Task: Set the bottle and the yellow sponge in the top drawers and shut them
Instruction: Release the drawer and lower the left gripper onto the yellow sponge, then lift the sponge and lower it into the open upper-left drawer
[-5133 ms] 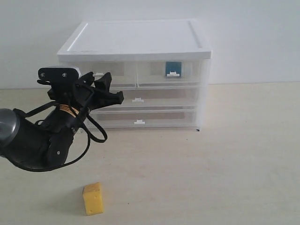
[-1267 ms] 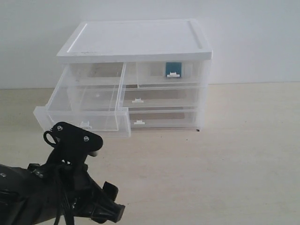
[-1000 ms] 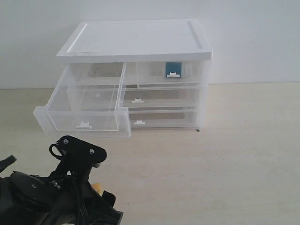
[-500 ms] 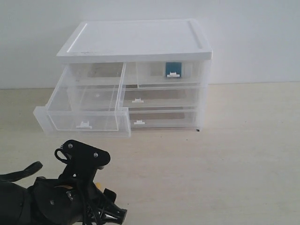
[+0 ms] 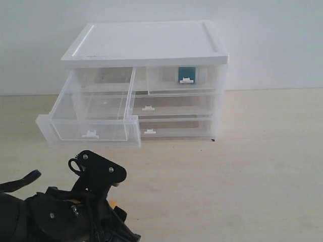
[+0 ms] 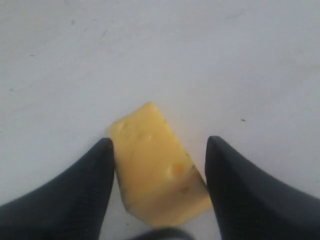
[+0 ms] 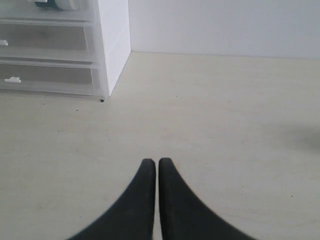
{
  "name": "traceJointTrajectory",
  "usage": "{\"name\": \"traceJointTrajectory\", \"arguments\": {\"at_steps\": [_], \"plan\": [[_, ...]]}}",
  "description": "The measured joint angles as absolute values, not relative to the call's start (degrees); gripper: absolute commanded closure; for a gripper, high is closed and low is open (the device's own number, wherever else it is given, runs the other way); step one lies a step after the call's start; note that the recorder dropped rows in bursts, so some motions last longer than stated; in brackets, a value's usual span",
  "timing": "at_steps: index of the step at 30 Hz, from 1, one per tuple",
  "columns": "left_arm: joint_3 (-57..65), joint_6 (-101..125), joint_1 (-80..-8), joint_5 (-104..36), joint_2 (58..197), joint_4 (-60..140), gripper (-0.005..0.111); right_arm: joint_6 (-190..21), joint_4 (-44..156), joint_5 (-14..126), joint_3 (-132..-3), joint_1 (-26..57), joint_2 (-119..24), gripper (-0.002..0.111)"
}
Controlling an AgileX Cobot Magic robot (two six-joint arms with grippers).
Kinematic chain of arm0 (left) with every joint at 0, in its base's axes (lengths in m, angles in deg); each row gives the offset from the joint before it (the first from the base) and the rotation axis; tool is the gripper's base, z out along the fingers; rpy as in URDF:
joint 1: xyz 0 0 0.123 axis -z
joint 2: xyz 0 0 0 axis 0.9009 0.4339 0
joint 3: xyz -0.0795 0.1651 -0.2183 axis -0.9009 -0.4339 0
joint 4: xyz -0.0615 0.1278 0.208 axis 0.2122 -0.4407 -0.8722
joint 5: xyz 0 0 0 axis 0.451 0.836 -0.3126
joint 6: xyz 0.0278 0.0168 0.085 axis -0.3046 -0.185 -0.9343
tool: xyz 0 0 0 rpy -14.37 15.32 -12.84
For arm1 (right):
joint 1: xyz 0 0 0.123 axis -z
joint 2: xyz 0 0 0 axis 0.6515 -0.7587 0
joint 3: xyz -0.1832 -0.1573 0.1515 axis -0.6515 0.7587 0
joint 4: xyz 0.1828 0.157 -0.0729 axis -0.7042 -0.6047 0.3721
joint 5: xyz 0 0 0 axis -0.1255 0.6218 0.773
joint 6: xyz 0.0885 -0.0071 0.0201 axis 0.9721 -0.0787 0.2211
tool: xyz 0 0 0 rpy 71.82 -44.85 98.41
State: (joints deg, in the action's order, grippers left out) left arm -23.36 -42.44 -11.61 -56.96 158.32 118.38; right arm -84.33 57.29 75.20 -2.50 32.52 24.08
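The yellow sponge (image 6: 155, 165) lies on the table, turned at an angle, between the two black fingers of my left gripper (image 6: 160, 141). The jaws stand open, close on either side of it. In the exterior view the left arm (image 5: 75, 212) hides the sponge except for an orange sliver (image 5: 114, 204). The top left drawer (image 5: 91, 121) is pulled out and holds nothing. The top right drawer (image 5: 184, 79) is shut, with the bottle's teal label (image 5: 186, 72) showing through its front. My right gripper (image 7: 158, 161) is shut, holding nothing, well above the table.
The white-topped cabinet (image 5: 146, 43) stands at the back against the wall, with two full-width drawers (image 5: 148, 107) shut below the top pair. Its corner (image 7: 114, 50) appears in the right wrist view. The pulled-out drawer overhangs the table just beyond the left arm.
The left arm has come down and its jaws are now around the sponge. The top left drawer has been pulled out; the right gripper has not moved.
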Motion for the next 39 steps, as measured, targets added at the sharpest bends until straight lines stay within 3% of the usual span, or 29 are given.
{"name": "traceJointTrajectory", "arguments": {"at_steps": [12,26,39], "plan": [[-26.2,-70.0,-11.5,-47.0,145.8,137.7,0.103,-84.3,57.3,75.2,-2.5,32.5,24.1,0.108],[-26.4,-81.8,-8.3,-30.5,127.3,139.3,0.103,-84.3,57.3,75.2,-2.5,32.5,24.1,0.108],[-17.3,-86.5,-8.2,-55.0,120.7,139.3,0.103,-84.3,57.3,75.2,-2.5,32.5,24.1,0.108]]}}
